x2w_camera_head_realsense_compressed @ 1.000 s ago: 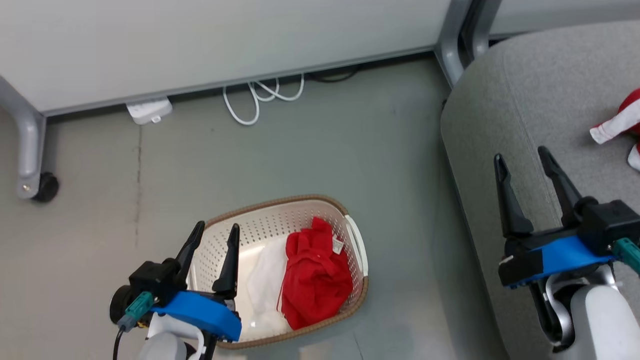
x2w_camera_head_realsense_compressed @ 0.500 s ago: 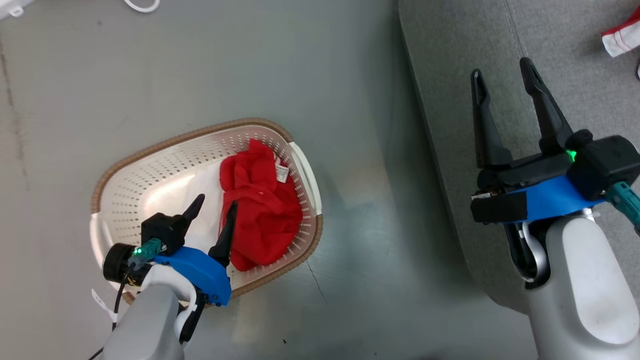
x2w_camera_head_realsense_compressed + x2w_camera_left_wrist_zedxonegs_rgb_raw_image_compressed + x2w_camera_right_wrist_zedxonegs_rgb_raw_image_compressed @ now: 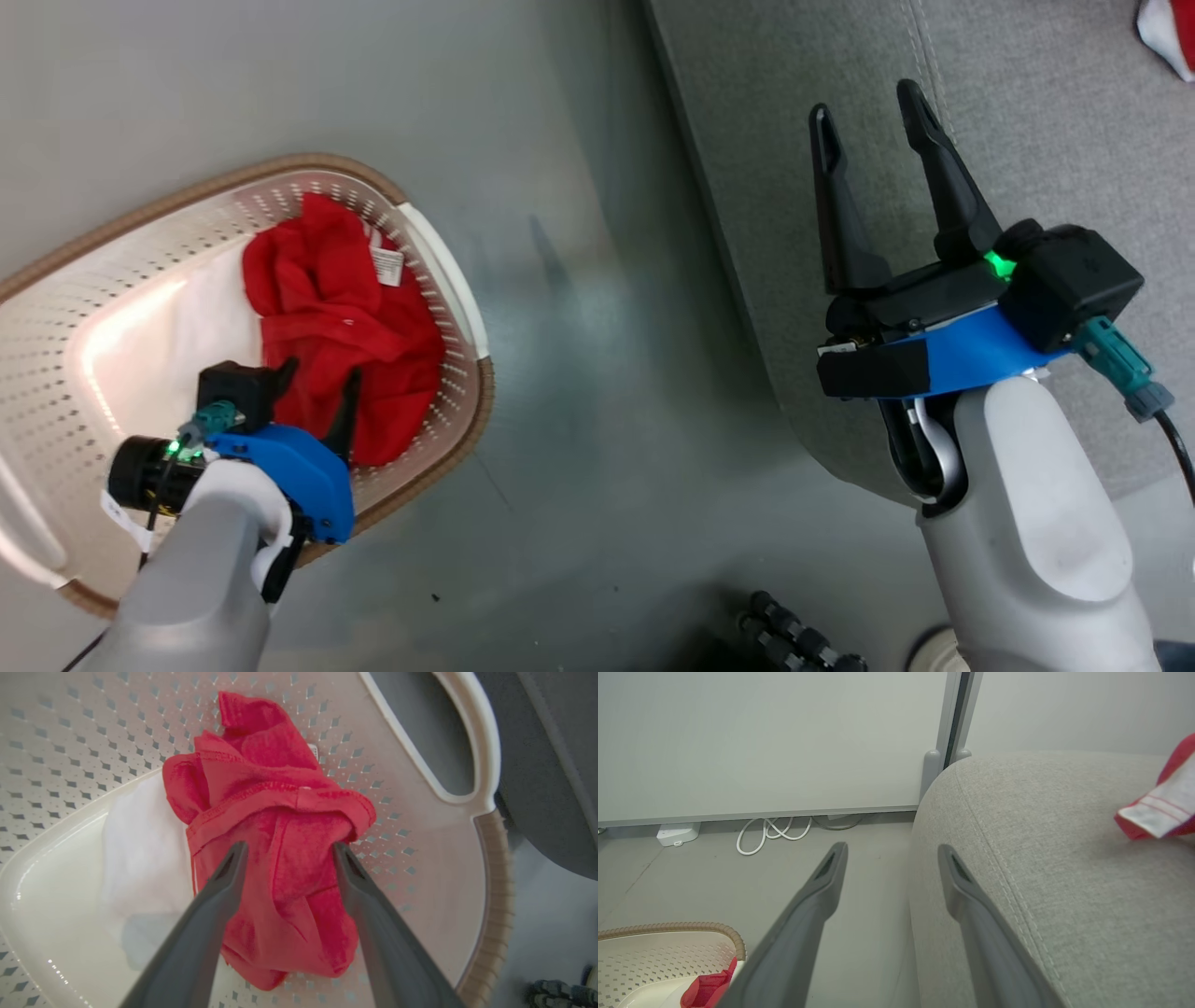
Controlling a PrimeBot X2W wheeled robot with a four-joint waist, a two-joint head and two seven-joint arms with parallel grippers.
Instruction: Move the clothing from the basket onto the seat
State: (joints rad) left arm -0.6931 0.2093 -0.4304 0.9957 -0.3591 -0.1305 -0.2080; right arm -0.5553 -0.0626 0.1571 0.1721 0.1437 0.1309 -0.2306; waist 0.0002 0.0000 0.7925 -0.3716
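Two spread fingers [image 3: 219, 886] of the left gripper [image 3: 289, 847] straddled the clothing [image 3: 280, 788] in the basket [image 3: 490, 868]. Sinking deeper before closing would catch the thick fold; the right gripper [image 3: 866, 105] gaped empty.

Head looks down; left wrist close over basket [image 3: 84, 280] (shared).

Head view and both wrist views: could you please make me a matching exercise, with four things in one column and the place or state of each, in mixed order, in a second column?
Column A
1. left gripper
2. right gripper
3. basket
4. striped clothing

Column B
a. lying on the seat
b. open, at the seat's edge
c. open, aimed at the red clothing in the basket
d. standing on the floor

Pairs: 1-c, 2-b, 3-d, 4-a
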